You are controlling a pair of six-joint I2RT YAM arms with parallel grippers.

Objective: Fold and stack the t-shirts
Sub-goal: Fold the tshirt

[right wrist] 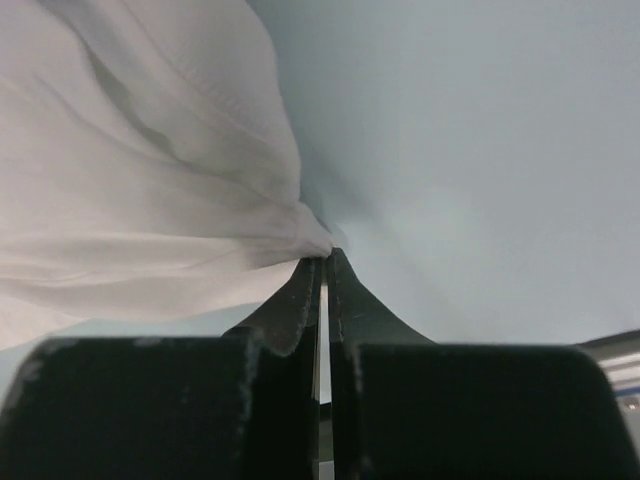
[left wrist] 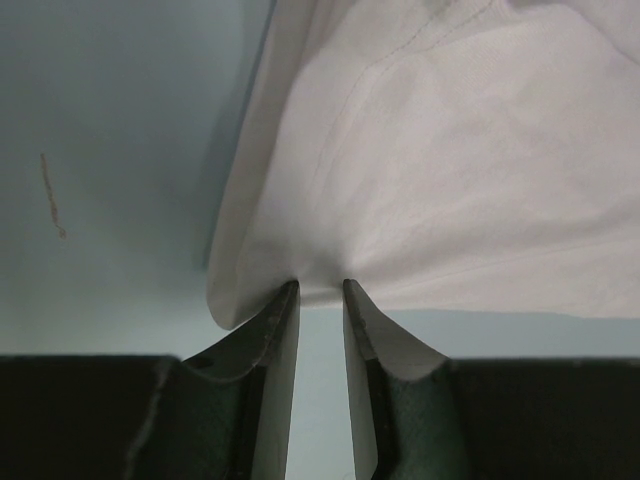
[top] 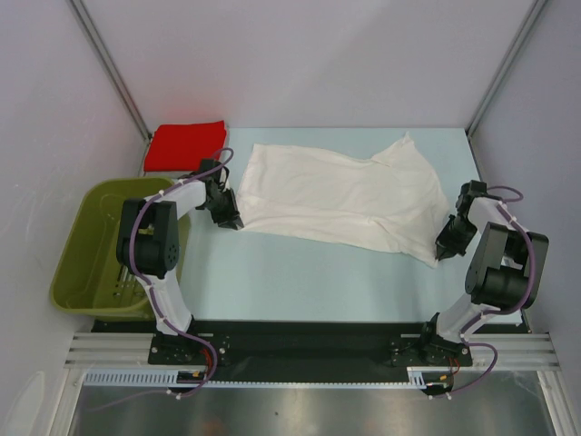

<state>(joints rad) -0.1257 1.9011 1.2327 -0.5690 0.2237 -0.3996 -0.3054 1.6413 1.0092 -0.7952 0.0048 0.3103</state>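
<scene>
The large white t-shirt [top: 340,198] lies spread across the middle of the table, plain side up, with no black print showing. The red t-shirt [top: 186,143] lies folded at the back left corner. My left gripper [top: 227,218] is at the white shirt's near left edge; in the left wrist view the cloth [left wrist: 450,150] puckers into the narrowly parted fingertips [left wrist: 320,288]. My right gripper [top: 445,250] is at the shirt's near right corner; in the right wrist view its jaws [right wrist: 325,258] are closed on a bunched corner of the cloth [right wrist: 140,170].
An olive-green plastic basket [top: 86,250] stands on the table at its left edge beside the left arm. Grey walls with metal posts enclose the back and sides. The pale blue table top [top: 300,282] shows between the shirt and the arm bases.
</scene>
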